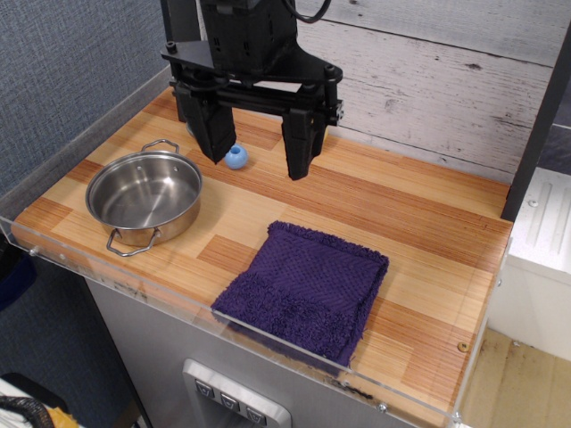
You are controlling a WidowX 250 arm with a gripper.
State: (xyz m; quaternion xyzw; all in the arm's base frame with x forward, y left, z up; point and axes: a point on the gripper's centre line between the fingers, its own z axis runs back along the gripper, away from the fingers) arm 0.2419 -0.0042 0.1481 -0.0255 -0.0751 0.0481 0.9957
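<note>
Purple towel [308, 290] lies at bench [419, 223] front, steel pot [145, 194] beside; pincer [257, 165] hovers, jaws apart, about the ungripped blue ball [236, 158].

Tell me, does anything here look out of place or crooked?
Only the purple towel: it lies askew to the wooden counter, reaching its front edge. The steel pot stands upright, empty; the blue ball sits under the open gripper.
</note>
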